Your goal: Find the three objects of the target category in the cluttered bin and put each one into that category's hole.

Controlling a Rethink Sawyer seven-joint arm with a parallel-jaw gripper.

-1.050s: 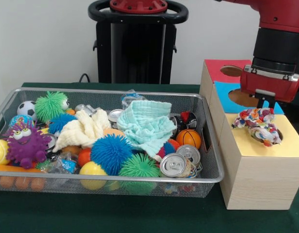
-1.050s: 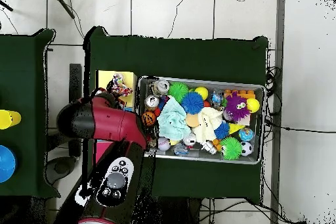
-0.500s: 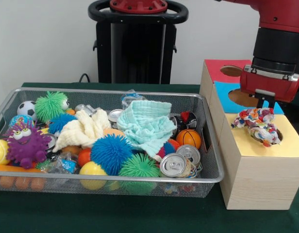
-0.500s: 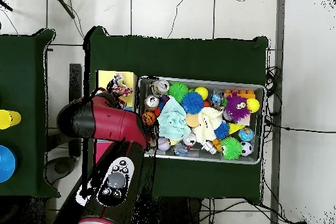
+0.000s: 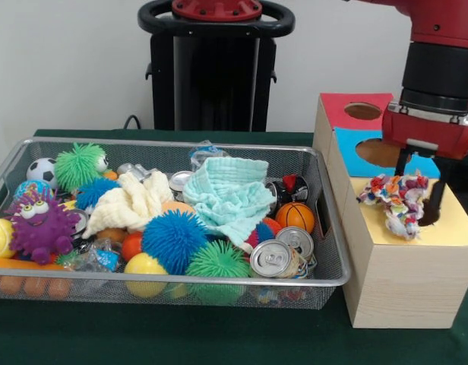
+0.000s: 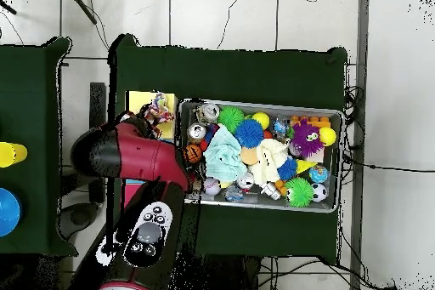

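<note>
Over the yellow-topped section of the pale wooden sorting box [image 5: 405,266], my end effector [image 5: 418,186] hangs with its two dark fingers spread apart, one on each side of the multicoloured knotted rag toy [image 5: 393,199]. I judge that I am no longer gripping it: the toy lies slumped on the yellow face, draped at the edge of the round hole [image 5: 430,217] rather than down inside it, so this drop does not look finished and may need a nudge. I stand here because yellow seems to be this category's slot; the blue hole [image 5: 380,153] and red hole [image 5: 362,111] lie further back.

The front view shows the finger gap and the toy's sag towards the hole. The overhead view hides the end effector under my red arm [image 6: 127,157], but it shows the toy [image 6: 155,108] just beside the wire mesh bin [image 6: 333,116] on the green bench [image 6: 255,70].
</note>
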